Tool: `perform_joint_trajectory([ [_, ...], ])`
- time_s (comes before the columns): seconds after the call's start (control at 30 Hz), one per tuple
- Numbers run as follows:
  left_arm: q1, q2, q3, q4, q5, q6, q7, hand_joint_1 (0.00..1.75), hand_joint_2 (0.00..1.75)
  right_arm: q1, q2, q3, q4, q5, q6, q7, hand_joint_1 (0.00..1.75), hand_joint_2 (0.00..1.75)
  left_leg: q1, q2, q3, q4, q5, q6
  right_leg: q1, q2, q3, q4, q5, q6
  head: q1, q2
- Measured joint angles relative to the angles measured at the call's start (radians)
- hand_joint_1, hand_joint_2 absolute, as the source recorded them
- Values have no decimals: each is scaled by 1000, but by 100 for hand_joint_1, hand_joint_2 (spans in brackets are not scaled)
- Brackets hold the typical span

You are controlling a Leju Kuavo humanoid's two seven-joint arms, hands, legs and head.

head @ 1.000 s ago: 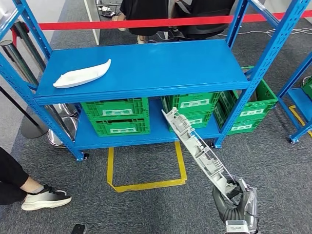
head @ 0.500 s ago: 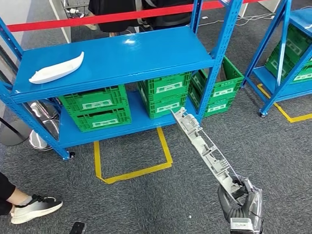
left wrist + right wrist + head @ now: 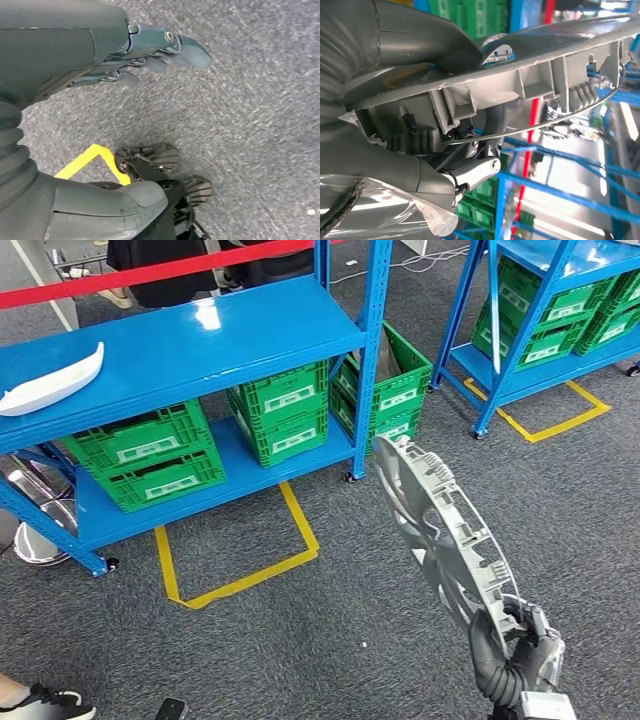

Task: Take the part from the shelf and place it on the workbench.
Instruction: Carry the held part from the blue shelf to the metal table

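One round grey plastic wheel cover was all the right robot hand (image 3: pixel 517 655) carried, and it gripped that part by its nearest side alone, fingers wrapped around the ribbed edge, so the rest of it stuck out unsupported toward the blue shelf (image 3: pixel 189 345). In the right wrist view the part (image 3: pixel 531 75) lay clamped between the thumb and the darker fingers (image 3: pixel 471 172), with its far side reaching past the hand. The left robot hand (image 3: pixel 151 50) hung beside the body above the carpet, fingers apart and holding nothing.

Nearest the shelf, the yellow floor marking (image 3: pixel 234 560) lay on the grey carpet in front of its lower tier. On that lower tier sat green crates (image 3: pixel 143 455), and on the top tier, at its left end, rested a white curved part (image 3: pixel 53 380). Beyond the shelf ran a red barrier tape (image 3: pixel 151 270), and a second blue rack (image 3: pixel 528 310) with more crates stood well off to its right.

No desk was visible, so the carry was judged incomplete. The edge grip looked risky: the long overhang could lever the part loose from the fingers, and its free side could strike a shelf upright if the robot turned close by. A person's shoe (image 3: pixel 45 705) near the shelf's left foot also called for care.
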Motion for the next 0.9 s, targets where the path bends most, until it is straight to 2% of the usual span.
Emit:
perform_joint_trajectory([
  [0.03,-1,-2,-1,1,-3,0,2,0,175,2,8,-10,-12,-2,0,0,175,175,1,12,-7,-3,11,-1,-3,5,-9,1,5,5,-2,0],
  [0.07,-3,-5,-2,2,-5,0,6,0,175,6,16,-22,-26,-4,-2,-1,175,175,3,24,-16,-8,23,1,-2,-2,-20,8,-6,10,0,0],
  [0.1,-3,-6,-2,2,-8,1,10,0,175,8,22,-32,-39,-5,-3,-1,175,175,7,38,-28,-13,35,3,-1,-17,-34,29,-36,15,3,0],
  [0.13,-3,-7,-2,3,-9,2,13,0,175,9,28,-40,-50,-6,-5,-1,175,175,9,52,-40,-14,46,4,-4,-40,-50,68,-83,20,6,0],
  [0.17,-1,-7,-2,3,-10,2,15,0,175,8,32,-47,-58,-7,-7,-1,175,175,9,65,-53,-12,55,4,-7,-62,-64,123,-136,28,9,0],
  [0.2,0,-7,-2,3,-11,3,16,0,175,7,35,-52,-63,-8,-8,-1,175,175,10,80,-66,-8,63,3,-13,-75,-76,185,-175,36,11,0],
  [0.23,0,-7,-2,3,-13,2,16,0,175,8,38,-57,-68,-8,-9,-1,175,175,11,95,-81,-3,71,0,-20,-82,-79,239,-189,45,11,0],
  [0.27,0,-7,-2,3,-15,1,16,0,175,9,41,-62,-74,-9,-9,-1,175,175,12,111,-97,4,79,-4,-26,-86,-73,272,-177,54,11,0],
  [0.3,-2,-8,-2,3,-18,0,17,0,175,11,44,-66,-80,-9,-9,-1,175,175,15,125,-114,13,85,-8,-33,-91,-52,274,-147,62,11,0],
  [0.33,-3,-8,-2,3,-22,-2,17,0,175,13,46,-69,-86,-9,-9,-1,175,175,18,138,-131,23,90,-14,-40,-99,-16,243,-113,71,11,0],
  [0.37,-5,-7,-3,2,-26,-2,18,0,175,15,48,-71,-93,-8,-10,-1,175,175,19,148,-146,35,94,-21,-45,-118,33,183,-103,83,12,0],
  [0.4,-7,-7,-3,2,-29,-3,19,0,175,15,51,-72,-100,-7,-10,-1,175,175,19,157,-158,46,97,-28,-45,-137,85,113,-110,87,14,0],
  [0.43,-8,-7,-3,2,-34,-3,21,0,175,15,54,-73,-106,-5,-12,-1,175,175,17,165,-165,54,102,-34,-44,-153,121,57,-126,83,13,0],
  [0.47,-10,-7,-3,2,-37,-3,22,0,175,16,57,-74,-111,-3,-15,-1,175,175,16,173,-168,58,108,-41,-40,-163,139,20,-145,74,14,0],
  [0.53,-10,-9,-3,2,-42,-6,23,0,175,21,62,-76,-118,3,-20,-1,175,175,19,186,-172,58,120,-53,-33,-153,126,7,-140,40,11,0],
  [0.57,-10,-11,-3,3,-42,-7,22,0,175,23,64,-78,-120,5,-22,-1,175,175,24,179,-177,60,112,-60,-30,-144,117,7,-131,27,11,0],
  [0.6,-8,-12,-3,3,-43,-9,19,0,175,25,66,-79,-121,7,-23,-1,175,175,27,160,-183,76,84,-65,-29,-135,108,7,-120,15,11,0],
  [0.63,-6,-12,-3,4,-42,-11,15,0,175,25,68,-80,-122,9,-23,-1,175,175,29,131,-193,113,38,-68,-28,-125,97,7,-108,4,10,0],
  [0.67,-4,-13,-3,4,-42,-14,10,0,175,26,71,-80,-123,10,-23,-1,175,175,30,101,-204,168,-15,-68,-26,-114,86,7,-98,-4,8,0],
  [0.7,-3,-13,-3,4,-42,-17,4,0,175,26,72,-81,-124,10,-23,0,175,175,29,82,-216,236,-60,-67,-22,-102,73,8,-88,-9,7,0],
  [0.73,-2,-14,-3,4,-43,-19,-1,0,175,26,73,-82,-124,10,-23,-1,175,175,28,72,-223,293,-85,-64,-18,-89,61,9,-79,-13,7,0],
  [0.77,-3,-14,-3,4,-43,-20,-6,0,175,26,74,-84,-124,10,-24,-1,175,175,27,69,-220,323,-87,-60,-14,-77,51,9,-71,-15,6,0],
  [0.8,-3,-14,-3,4,-44,-21,-9,0,175,27,75,-85,-124,9,-25,0,175,175,26,66,-199,312,-71,-54,-10,-63,41,10,-63,-16,7,0],
  [0.83,-3,-15,-3,4,-45,-21,-12,0,175,27,76,-86,-124,9,-26,0,175,175,24,60,-162,261,-44,-46,-7,-49,33,11,-55,-16,7,0],
  [0.9,-4,-15,-3,4,-47,-22,-16,0,175,27,78,-87,-127,10,-32,0,175,175,20,24,-74,116,-2,-29,-3,-25,22,12,-43,-12,7,0],
])
